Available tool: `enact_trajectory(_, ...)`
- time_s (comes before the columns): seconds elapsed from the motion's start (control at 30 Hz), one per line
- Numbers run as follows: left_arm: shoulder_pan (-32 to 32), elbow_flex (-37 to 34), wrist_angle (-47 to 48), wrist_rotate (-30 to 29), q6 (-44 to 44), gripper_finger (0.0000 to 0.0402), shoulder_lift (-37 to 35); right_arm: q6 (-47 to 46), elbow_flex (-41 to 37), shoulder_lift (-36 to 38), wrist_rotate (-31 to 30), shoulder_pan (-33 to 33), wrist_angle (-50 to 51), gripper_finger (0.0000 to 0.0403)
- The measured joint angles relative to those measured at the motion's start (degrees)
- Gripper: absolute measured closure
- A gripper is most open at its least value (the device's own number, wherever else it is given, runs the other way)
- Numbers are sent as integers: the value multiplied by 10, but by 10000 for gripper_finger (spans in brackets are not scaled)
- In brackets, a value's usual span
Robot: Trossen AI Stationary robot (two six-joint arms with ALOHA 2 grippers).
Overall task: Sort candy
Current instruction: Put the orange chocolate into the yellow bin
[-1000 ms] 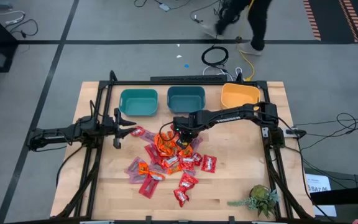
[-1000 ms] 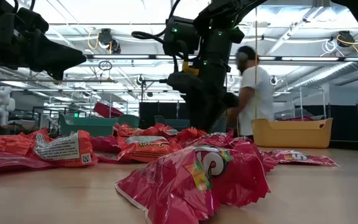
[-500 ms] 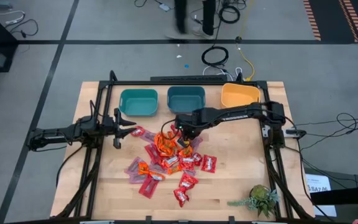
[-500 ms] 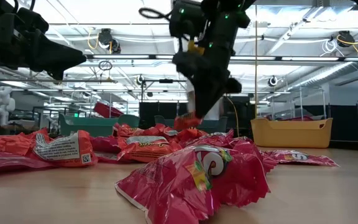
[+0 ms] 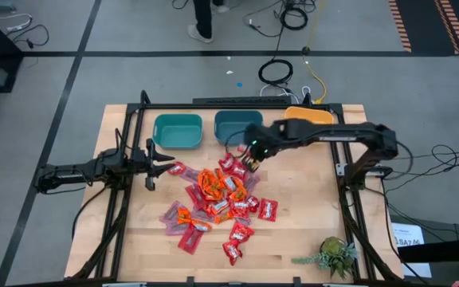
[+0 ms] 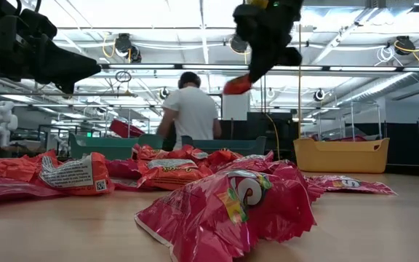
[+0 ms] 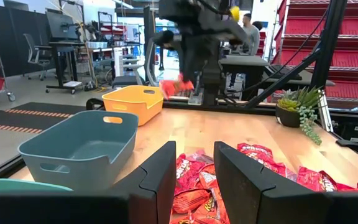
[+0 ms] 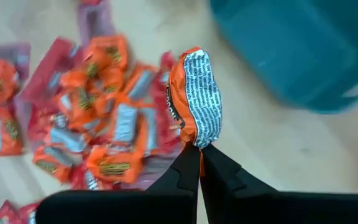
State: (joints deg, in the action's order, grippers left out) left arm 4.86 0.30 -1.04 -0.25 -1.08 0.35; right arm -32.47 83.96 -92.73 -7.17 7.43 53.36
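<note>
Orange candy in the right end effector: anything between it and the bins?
Nothing visible. The right end effector holds the orange candy above the table, with the middle teal bin just beyond, open-topped.

This is a robotics lab set in a large industrial hall. The wooden workbench [image 5: 309, 207] stands on a grey floor marked with black tape lines [image 5: 78, 64], loose cables [image 5: 276, 72] coiled behind it. Beyond the right gripper [image 6: 247, 78], well past its closed jaws, run ceiling trusses with strip lights [image 6: 158, 33] and a person in a white shirt [image 6: 193, 113]. Ahead of the left gripper [image 7: 194, 177] stand red shelving racks [image 7: 344, 43], desks with monitors [image 7: 61, 25] and an office chair [image 7: 35, 53].
</note>
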Motion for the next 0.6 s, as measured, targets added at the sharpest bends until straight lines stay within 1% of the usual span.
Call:
enact_trajectory(0.1,0,0,0,0,0,284,0,-3,-45,53,-7,31,-3,403)
enact_trajectory(0.4,0,0,0,0,0,284,0,-47,-236,215,-6,142,-39,403)
enact_trajectory(0.5,0,0,0,0,0,284,0,-63,-289,255,-6,182,-54,403)
enact_trajectory(0.6,0,0,0,0,0,284,0,-71,-325,275,-4,224,-54,403)
